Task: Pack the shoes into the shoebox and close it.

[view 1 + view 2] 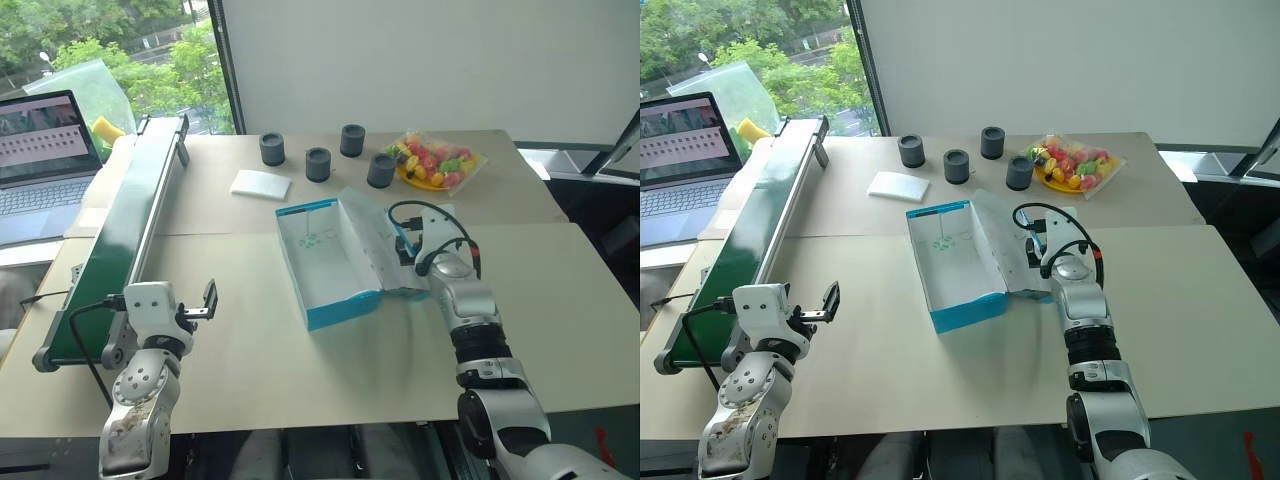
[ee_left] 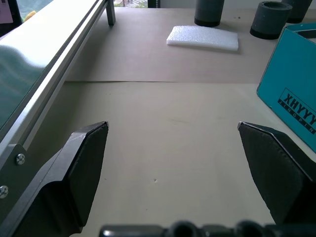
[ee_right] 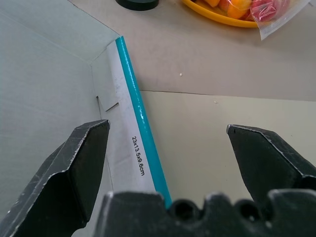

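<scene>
The shoebox (image 1: 330, 262) sits open about mid table (image 1: 250, 370), teal outside, white inside, lid flung back toward the right arm. From the head views the inside looks bare apart from some faint greenish marks on the bottom, though the near wall hides a strip of the floor.

Right pincer (image 3: 168, 148) is spread wide with nothing in it, straddling the edge of the opened lid: one finger over the white inner face, the other over bare table. From the head views the pincer itself is mostly tucked behind the wrist and its black cable, so I can't tell if it touches the cardboard.

Left pincer (image 2: 173, 163) is also wide open and empty, hovering over plain table between the green conveyor (image 1: 125, 235) and the box. A teal corner with dark lettering pokes into its wrist view, cut off by the frame edge.

Further back: four dark cylinders (image 1: 318, 163), a white foam pad (image 1: 260, 184), a bagged plate of colourful stuff (image 1: 436, 162) I can't make out, and a laptop (image 1: 40, 165) cropped at the left edge
</scene>
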You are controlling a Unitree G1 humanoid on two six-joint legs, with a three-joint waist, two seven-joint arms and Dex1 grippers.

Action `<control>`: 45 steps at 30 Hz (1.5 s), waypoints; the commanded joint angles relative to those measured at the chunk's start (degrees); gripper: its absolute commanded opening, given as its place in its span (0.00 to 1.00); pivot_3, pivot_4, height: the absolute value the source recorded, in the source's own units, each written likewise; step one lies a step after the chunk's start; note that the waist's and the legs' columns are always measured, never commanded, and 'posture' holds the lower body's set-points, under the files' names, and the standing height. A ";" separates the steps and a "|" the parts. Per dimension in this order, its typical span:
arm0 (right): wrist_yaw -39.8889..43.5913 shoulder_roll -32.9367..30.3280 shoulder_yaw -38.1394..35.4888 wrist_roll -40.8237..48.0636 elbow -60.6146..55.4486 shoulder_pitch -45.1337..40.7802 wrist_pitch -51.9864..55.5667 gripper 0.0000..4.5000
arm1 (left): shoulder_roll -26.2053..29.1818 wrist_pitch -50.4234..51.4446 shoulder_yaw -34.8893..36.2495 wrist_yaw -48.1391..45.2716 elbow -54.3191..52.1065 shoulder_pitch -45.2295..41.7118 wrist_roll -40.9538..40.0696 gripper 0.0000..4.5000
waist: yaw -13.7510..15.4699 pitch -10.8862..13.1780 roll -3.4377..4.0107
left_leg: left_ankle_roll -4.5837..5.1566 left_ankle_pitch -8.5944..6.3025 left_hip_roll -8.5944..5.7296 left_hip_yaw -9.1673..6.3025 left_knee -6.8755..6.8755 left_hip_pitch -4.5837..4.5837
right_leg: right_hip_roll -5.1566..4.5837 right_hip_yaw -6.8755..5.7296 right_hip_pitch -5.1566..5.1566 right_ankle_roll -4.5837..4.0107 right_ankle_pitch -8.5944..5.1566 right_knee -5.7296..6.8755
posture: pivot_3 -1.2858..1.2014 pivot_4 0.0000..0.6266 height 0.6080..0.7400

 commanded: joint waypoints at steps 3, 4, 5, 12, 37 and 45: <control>-3.95 0.45 -3.51 0.64 -9.82 -0.91 -4.01 0.99 | 1.90 0.24 -2.28 -1.32 -0.37 -4.04 1.09 1.00 | 0.22 0.00 0.00 | 0.00 0.00 0.00 -0.02 0.00 -0.03 | 0.01 -0.01 -0.03 0.00 0.00 0.03 | 0.52 0.24 0.98; -4.38 0.64 -3.98 0.90 -10.96 -1.39 -5.21 0.99 | 2.14 0.21 -2.45 -1.49 -0.19 -4.56 1.10 1.00 | 0.22 0.00 0.00 | 0.00 0.00 -0.01 -0.02 0.01 -0.04 | 0.01 -0.01 -0.06 0.00 0.00 0.05 | 0.52 0.24 0.98; -4.24 0.99 -4.04 1.20 -12.45 -2.06 -6.40 0.99 | 2.32 0.23 -2.22 -1.55 -0.41 -4.57 0.94 1.00 | 0.21 0.00 0.00 | 0.00 0.00 -0.01 -0.02 0.02 -0.05 | 0.01 -0.01 -0.06 0.00 0.01 0.07 | 0.52 0.24 0.98; 9.36 4.41 2.55 7.46 -21.07 -8.15 -7.17 0.99 | 4.23 0.03 1.54 -2.69 -3.10 -1.32 -0.02 1.00 | -1.22 0.00 0.00 | -0.07 -0.06 0.15 0.03 -0.06 0.05 | 0.33 0.11 -0.12 -0.08 0.03 0.07 | 0.52 0.24 0.98; 32.80 1.13 32.43 4.15 -31.98 1.10 0.10 0.99 | 18.56 2.64 30.36 -18.56 2.45 17.03 -15.59 1.00 | -0.01 -0.03 -0.09 | -0.13 -0.11 0.23 -0.09 -0.08 0.21 | 0.28 -0.03 -0.03 -0.24 -0.02 -0.06 | 0.52 0.24 0.98; 32.64 3.32 30.04 5.31 -33.61 3.05 2.90 0.99 | 19.88 2.66 26.69 -17.88 6.26 13.49 -13.43 1.00 | 0.00 -0.05 -0.13 | -0.14 -0.11 0.25 -0.20 -0.08 0.23 | 0.26 -0.04 -0.01 -0.25 -0.02 -0.05 | 0.52 0.24 0.98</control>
